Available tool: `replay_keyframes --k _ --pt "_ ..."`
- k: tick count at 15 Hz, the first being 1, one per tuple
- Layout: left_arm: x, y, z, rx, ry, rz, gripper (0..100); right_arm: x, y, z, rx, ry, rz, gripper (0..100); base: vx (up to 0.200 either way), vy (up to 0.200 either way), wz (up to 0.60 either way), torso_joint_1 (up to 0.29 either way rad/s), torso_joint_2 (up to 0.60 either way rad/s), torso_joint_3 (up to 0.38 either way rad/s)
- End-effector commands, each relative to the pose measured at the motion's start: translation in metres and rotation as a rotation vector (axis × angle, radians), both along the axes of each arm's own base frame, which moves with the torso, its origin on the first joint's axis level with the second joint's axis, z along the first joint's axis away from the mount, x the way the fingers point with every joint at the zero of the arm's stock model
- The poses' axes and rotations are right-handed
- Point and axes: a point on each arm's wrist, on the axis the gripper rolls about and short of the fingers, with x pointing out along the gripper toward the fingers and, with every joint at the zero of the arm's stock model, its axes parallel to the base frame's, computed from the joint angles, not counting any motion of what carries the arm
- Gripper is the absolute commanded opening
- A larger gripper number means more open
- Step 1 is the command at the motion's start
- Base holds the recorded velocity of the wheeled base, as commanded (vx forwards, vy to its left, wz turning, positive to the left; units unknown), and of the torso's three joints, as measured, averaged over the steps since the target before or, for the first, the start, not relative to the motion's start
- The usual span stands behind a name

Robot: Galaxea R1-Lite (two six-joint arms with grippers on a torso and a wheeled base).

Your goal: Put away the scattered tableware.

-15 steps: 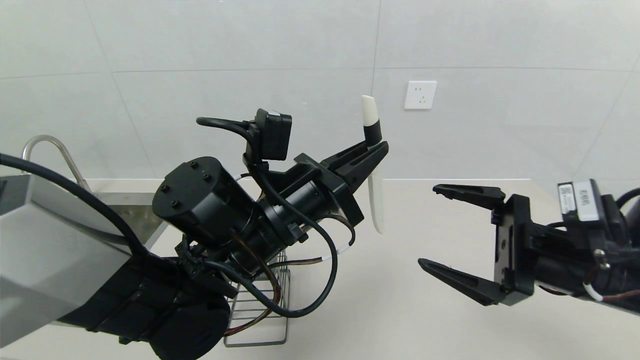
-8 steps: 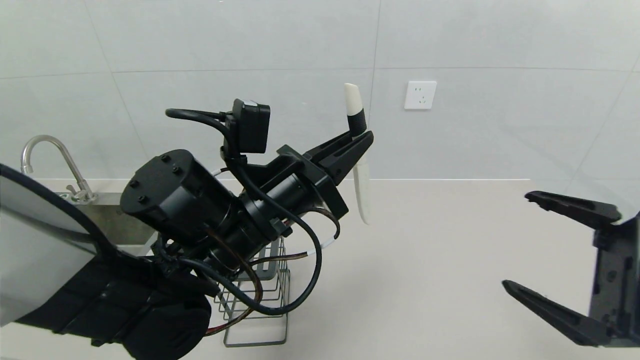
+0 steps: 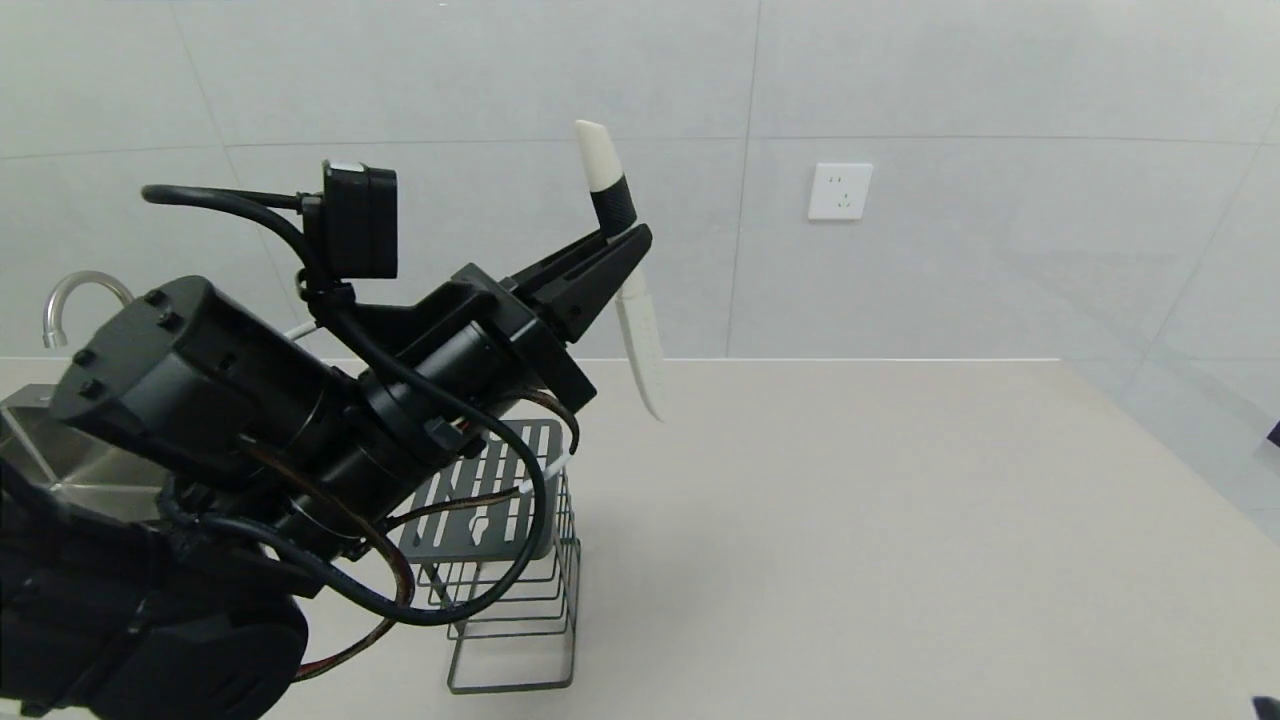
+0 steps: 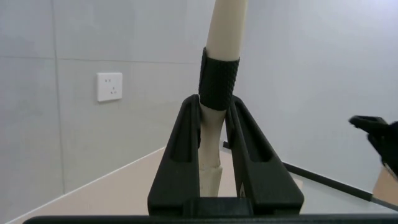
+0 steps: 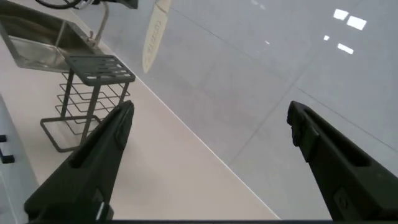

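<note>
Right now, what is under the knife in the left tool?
Below the knife shows bare counter; the slotted rack stands lower, toward the sink. The left tool and its arm cover part of the rack.

The knife has a smooth white blade and a ribbed black grip band — the left gripper is matt black plastic — while the wire rack is dull grey metal, the faucet shiny metal, the countertop smooth and matt.
</note>
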Motion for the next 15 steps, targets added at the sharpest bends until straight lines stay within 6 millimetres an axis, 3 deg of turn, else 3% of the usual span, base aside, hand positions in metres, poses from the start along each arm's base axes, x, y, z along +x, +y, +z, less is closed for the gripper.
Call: replay_keyframes --k 1,6,15 --pt "0.002 0.009 0.003 0.007 -0.023 0.037 0 -0.041 -0.003 -0.019 0.005 -0.068 -0.060 0 0.000 0.000 0.00 0.000 0.00 0.000" --pt "0.000 0.016 0.003 0.027 -0.050 0.058 0 -0.062 -0.002 -0.050 0.007 -0.005 -0.107 0 0.000 0.000 0.00 0.000 0.00 0.000" --pt "-0.011 0.024 -0.012 0.148 -0.107 0.128 0 -0.057 -0.004 -0.073 0.033 0.241 -0.192 0 0.000 0.000 0.00 0.000 0.00 0.000"
